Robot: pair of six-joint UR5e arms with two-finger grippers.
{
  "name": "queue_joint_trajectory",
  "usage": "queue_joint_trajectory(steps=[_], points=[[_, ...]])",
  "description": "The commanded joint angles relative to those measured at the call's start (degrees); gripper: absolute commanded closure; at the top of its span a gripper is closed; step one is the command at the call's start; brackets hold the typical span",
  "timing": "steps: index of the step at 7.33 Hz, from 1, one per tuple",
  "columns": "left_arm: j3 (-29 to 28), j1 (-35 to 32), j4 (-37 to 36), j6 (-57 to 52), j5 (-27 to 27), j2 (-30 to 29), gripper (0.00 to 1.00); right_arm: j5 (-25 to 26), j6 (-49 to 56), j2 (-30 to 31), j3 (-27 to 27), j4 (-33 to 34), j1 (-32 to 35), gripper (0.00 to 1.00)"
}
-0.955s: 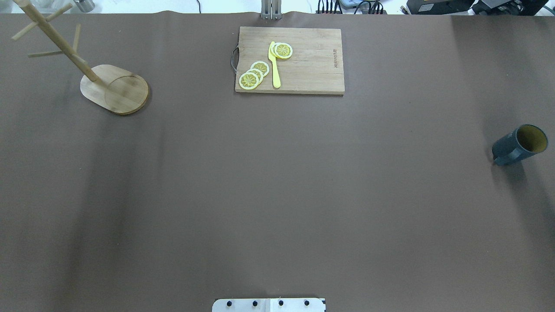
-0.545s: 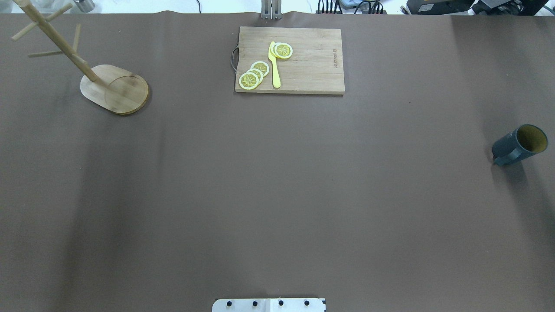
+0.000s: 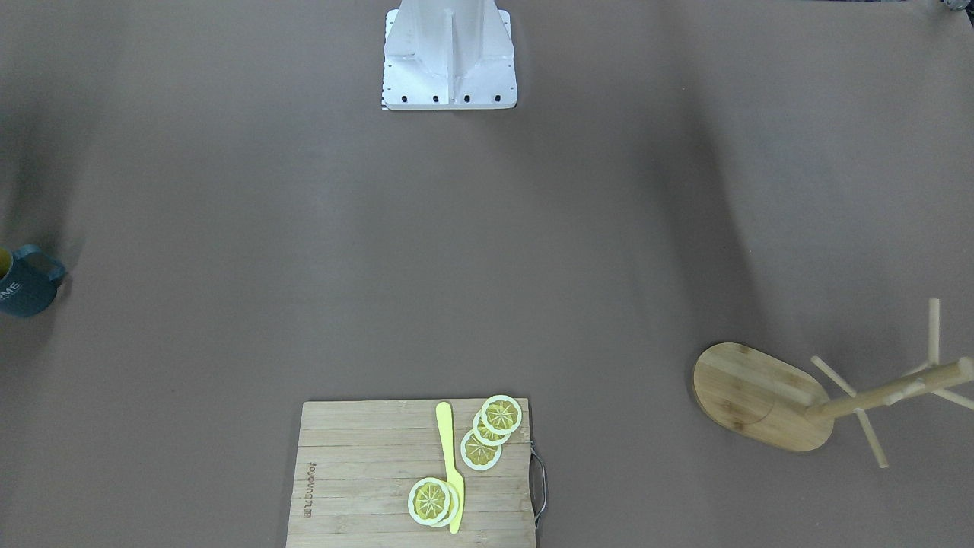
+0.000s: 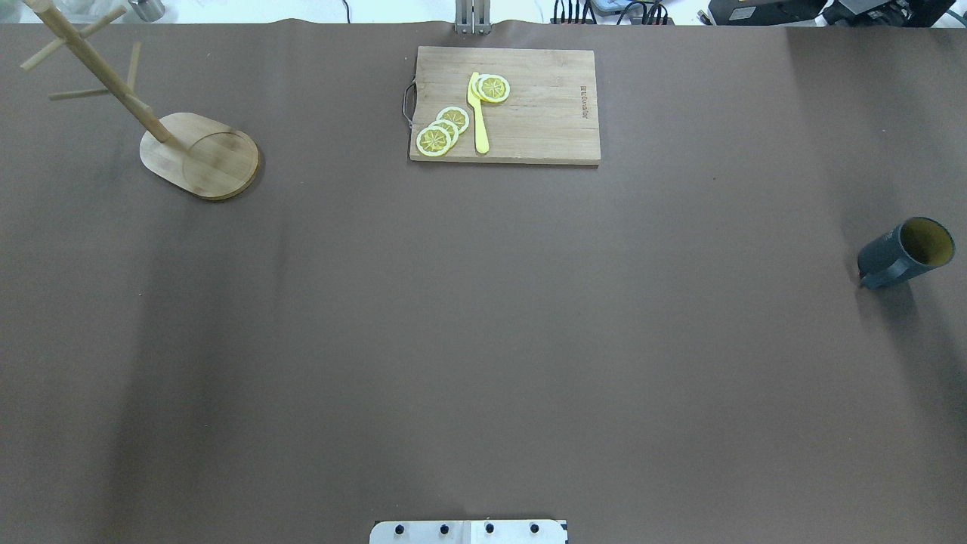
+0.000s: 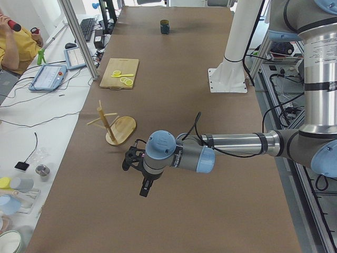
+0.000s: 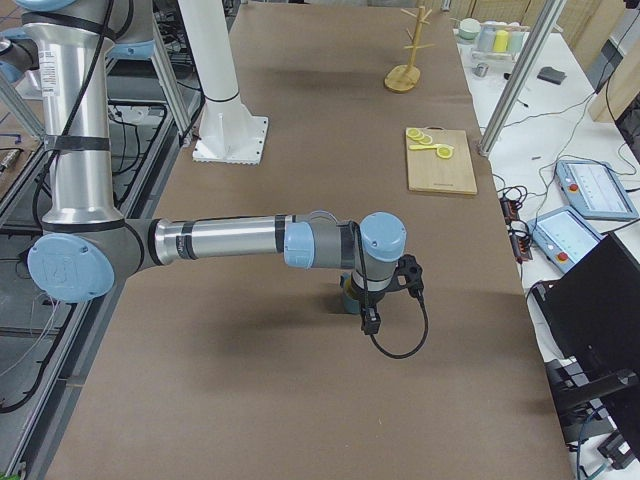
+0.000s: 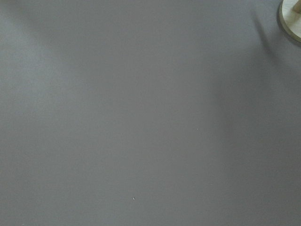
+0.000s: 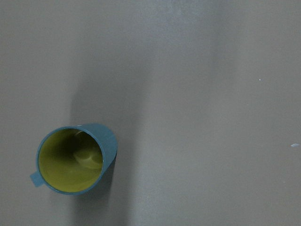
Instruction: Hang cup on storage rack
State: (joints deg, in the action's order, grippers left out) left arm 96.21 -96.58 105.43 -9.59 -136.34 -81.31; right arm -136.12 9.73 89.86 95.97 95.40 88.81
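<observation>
**Cup and rack at opposite ends, nothing grabbed yet**

Front cam: the cup (image 3: 27, 283) stands mouth-up at the table (image 3: 228, 190) end on the robot's right. It's half cut off by the frame, so only "ME" of its white lettering reads. The storage rack (image 3: 749, 392) is way over on the robot's left, pegs bare. A cutting board (image 3: 365, 472) with lemon slices (image 3: 502, 415) and a yellow knife (image 3: 450, 464) sits in between. It has a burned-in brand mark, too small for me to read.

Overhead: same layout, no arms in shot, cup and rack well apart.

Left side cam: the left gripper (image 5: 144, 190) hangs over bare table near the rack's base. My guess is it's parked there to take a handover. I can't tell how wide it is.

Right side cam: the right gripper (image 6: 370, 322) points down beside the cup, lining up for the pick I reckon. Can't tell its opening either.

Left wrist: just table, plus a sliver of rack base in the corner.

Right wrist: looking down into the cup's yellow inside, handle poking lower left, no fingers in frame.
</observation>
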Motion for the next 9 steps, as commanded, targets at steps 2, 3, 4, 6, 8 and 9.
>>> queue_joint_trajectory(steps=[2, 3, 4, 6, 8, 9], points=[[0.47, -0.1, 1.62, 0.09, -2.0, 1.77, 0.02, -1.43, -3.2, -1.17, -5.05, -7.64, -4.75, 0.0], [0.38, -0.1, 1.62, 0.1, -1.91, 1.77, 0.02, -1.17, -11.23, -2.92, -10.31, -15.43, -7.65, 0.0], [0.38, -0.1, 1.71, 0.1, -1.91, 1.68, 0.02, -0.55, -18.62, -3.63, -12.88, -21.69, -10.64, 0.0], [0.29, -0.1, 1.62, 0.18, -2.0, 1.77, 0.02, 2.87, -22.65, -3.64, -13.0, -23.77, -14.62, 0.0], [0.47, -0.1, 1.71, 0.1, -2.0, 1.77, 0.02, 3.23, -22.65, -3.64, -14.13, -23.68, -15.76, 0.03], [0.47, -0.1, 1.62, 0.18, -2.0, 1.77, 0.02, 3.06, -22.83, -3.73, -14.84, -23.68, -15.86, 0.48]])
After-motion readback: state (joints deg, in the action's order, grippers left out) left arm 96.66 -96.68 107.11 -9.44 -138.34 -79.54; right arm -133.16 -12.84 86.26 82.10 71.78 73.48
